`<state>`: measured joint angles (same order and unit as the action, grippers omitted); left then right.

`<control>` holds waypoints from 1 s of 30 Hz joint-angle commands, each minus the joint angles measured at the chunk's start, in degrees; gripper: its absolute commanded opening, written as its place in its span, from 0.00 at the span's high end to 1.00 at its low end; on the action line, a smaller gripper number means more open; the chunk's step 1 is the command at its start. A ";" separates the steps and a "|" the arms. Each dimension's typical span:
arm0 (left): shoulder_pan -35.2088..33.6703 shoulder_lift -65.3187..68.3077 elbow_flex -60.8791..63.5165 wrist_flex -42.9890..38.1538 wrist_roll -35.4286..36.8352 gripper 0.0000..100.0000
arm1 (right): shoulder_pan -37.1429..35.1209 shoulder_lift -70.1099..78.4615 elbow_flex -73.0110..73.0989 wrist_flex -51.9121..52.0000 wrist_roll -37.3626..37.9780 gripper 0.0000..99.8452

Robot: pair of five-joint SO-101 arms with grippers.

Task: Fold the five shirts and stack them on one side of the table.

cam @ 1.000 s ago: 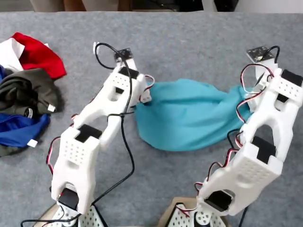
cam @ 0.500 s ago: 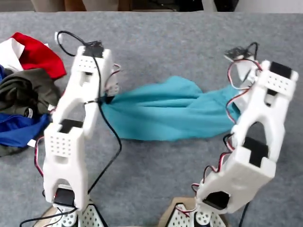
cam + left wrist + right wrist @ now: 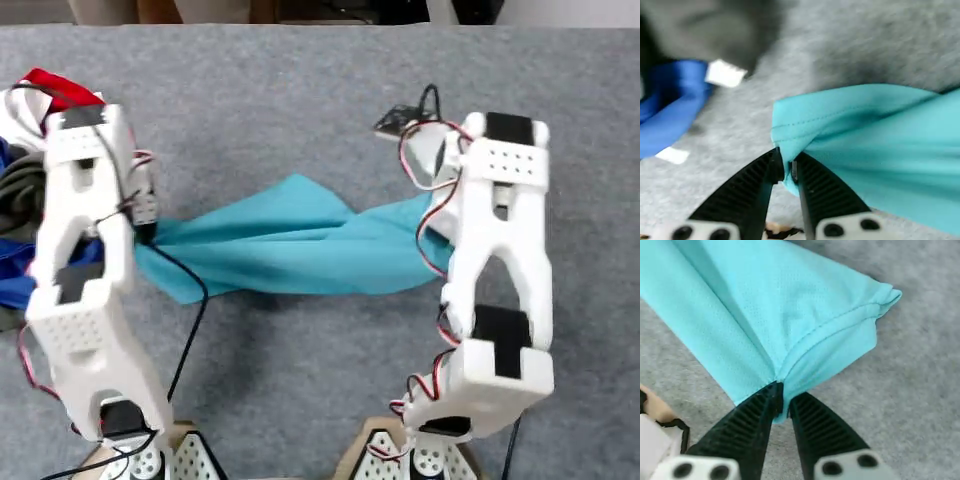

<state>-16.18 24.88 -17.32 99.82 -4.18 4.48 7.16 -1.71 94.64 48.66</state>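
Teal shirt (image 3: 290, 245) stretched across the middle of the table (image 3: 330, 90), pinched at both ends and twisted.

The left gripper (image 3: 787, 170) is clamped on a thin fold of hem near the table's left edge. The right gripper (image 3: 782, 402) is clenched on the opposite end, right of centre. Each bite looks shallow, so more tension could pull the fabric free. The twist may set creases when the shirt is laid down. The left arm, just beside the pile of other shirts (image 3: 45, 80), could snag or drag them.

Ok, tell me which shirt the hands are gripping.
The teal shirt, stretched between the left hand and right hand; the red shirt, dark shirt and blue shirt lie heaped aside.
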 commanded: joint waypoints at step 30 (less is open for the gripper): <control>16.97 -6.20 -3.60 -27.25 20.84 0.83 | 7.60 0.04 2.86 -17.05 -10.64 0.77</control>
<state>-3.96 12.92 -17.58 80.92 12.79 10.99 4.26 1.36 78.46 41.71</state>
